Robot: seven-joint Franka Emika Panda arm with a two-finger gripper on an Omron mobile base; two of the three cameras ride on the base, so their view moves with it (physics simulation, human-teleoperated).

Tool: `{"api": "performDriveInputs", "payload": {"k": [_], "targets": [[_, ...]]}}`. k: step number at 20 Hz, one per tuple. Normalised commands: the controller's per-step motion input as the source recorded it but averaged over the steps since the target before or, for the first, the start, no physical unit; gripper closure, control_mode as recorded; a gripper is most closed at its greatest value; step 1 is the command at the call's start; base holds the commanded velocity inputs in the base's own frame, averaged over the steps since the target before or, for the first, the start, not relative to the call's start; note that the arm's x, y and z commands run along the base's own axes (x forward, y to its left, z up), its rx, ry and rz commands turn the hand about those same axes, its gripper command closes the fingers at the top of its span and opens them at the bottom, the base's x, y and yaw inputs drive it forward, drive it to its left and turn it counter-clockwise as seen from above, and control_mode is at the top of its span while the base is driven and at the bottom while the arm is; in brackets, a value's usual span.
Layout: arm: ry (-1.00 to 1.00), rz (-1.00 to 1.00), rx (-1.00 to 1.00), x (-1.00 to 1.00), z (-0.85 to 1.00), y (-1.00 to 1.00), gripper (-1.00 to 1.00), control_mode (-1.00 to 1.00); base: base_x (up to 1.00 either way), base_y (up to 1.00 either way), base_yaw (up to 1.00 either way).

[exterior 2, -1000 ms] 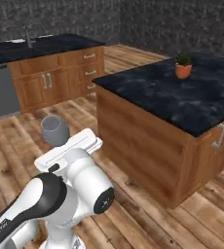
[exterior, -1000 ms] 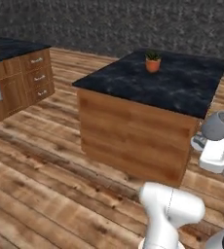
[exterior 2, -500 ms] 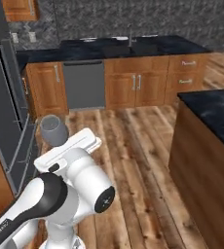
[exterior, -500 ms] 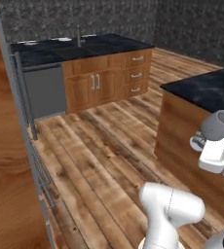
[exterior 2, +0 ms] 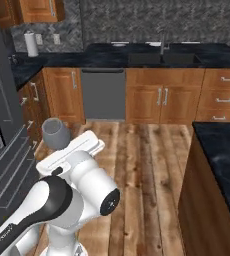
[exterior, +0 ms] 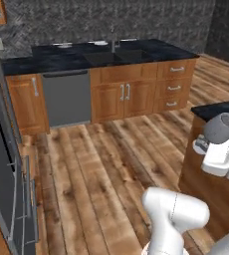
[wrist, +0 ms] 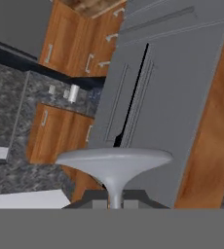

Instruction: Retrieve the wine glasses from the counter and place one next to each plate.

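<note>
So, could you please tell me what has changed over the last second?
The base has turned: the island with its potted plant has slid out to the right, and the sink counter and dishwasher now face the cameras. The gripper stays shut on the wine glass.

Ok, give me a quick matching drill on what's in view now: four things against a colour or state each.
Things:
1. wine glass
2. dishwasher
3. counter
4. end effector

Descriptions:
A. black with white veining
B. shut on the stem
C. flat grey front, set between wooden cabinets
D. opaque grey, held

Pairs: 1-D, 2-C, 3-A, 4-B
</note>
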Motion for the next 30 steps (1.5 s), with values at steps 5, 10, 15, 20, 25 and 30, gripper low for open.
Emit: {"api": "performDriveInputs", "payload": {"k": [5,10,15,20,25,30], "targets": [[0.0,0.0,0.0,0.0,0.0,0.0,1.0,1.0,1.0,-0.35,-0.01],[0.0,0.0,0.0,0.0,0.0,0.0,1.0,1.0,1.0,0.31,-0.27],[0.0,0.0,0.0,0.0,0.0,0.0,1.0,1.0,1.0,0.48,-0.25],[0.0,0.0,0.0,0.0,0.0,0.0,1.0,1.0,1.0,0.38,-0.2],[0.0,0.0,0.0,0.0,0.0,0.0,1.0,1.0,1.0,0.32,-0.16],[0.0,0.0,0.0,0.0,0.0,0.0,1.0,1.0,1.0,0.31,-0.14]]}}
